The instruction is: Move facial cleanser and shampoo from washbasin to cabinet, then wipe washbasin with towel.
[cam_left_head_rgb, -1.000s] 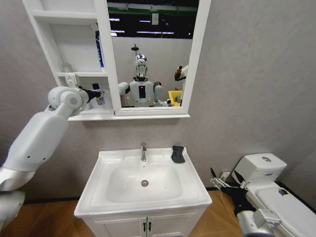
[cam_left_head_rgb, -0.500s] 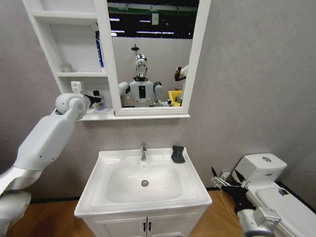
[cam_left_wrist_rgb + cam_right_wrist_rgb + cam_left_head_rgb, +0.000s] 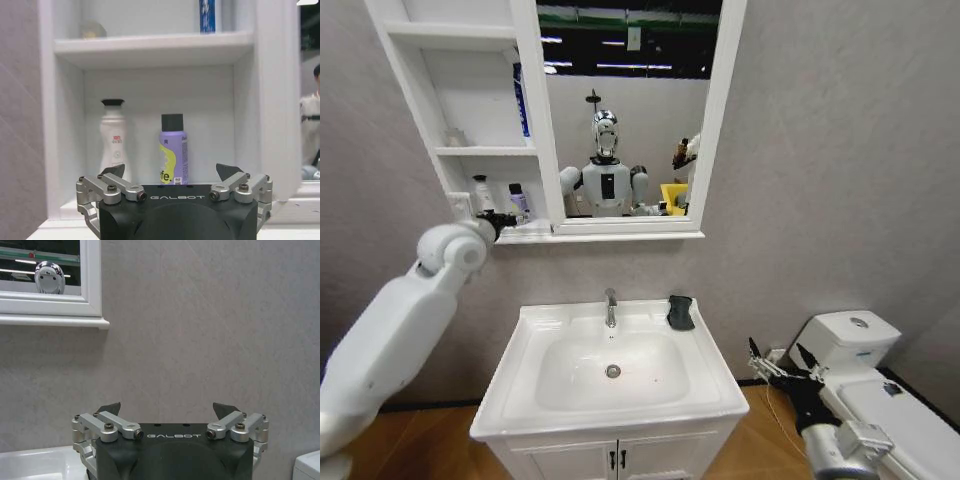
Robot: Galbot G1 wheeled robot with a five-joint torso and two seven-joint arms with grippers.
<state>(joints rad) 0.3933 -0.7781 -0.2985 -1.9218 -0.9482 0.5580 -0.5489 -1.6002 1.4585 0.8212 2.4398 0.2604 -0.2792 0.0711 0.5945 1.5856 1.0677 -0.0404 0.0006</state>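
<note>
White shelving takes up the upper left of the head view, where the cabinet (image 3: 480, 150) meets the mirror frame. In its lowest compartment stand two bottles: a white one with a black cap (image 3: 482, 192) and a purple one with a dark cap (image 3: 518, 201), upright, near each other but apart. In the left wrist view they sit at mid-frame, the white bottle (image 3: 114, 141) left of the purple bottle (image 3: 173, 150), both well inside the compartment.

The left gripper (image 3: 501, 218) hangs just in front of that compartment, at the left of the head view. Its fingers are spread wide and hold nothing, with the bottles beyond the tips (image 3: 170, 174). The right gripper (image 3: 782, 366) sits at the lower right of the head view, beside the toilet (image 3: 855, 345), fingers likewise splayed and empty.

At lower centre, the washbasin (image 3: 705, 385) carries no bottle on its rim. The towel (image 3: 680, 311) lies crumpled on the back ledge, just right of the tap (image 3: 611, 306).

The bottle-moving part looks done, so the step in hand is probably clearing the left arm from the shelf. To do that well, the gripper should draw straight out from the opening with its fingers apart, staying level so neither tip clips a bottle or the shelf edge. Sideways swing before the tips are clear risks toppling the purple bottle. The towel lies nearer the right arm.
</note>
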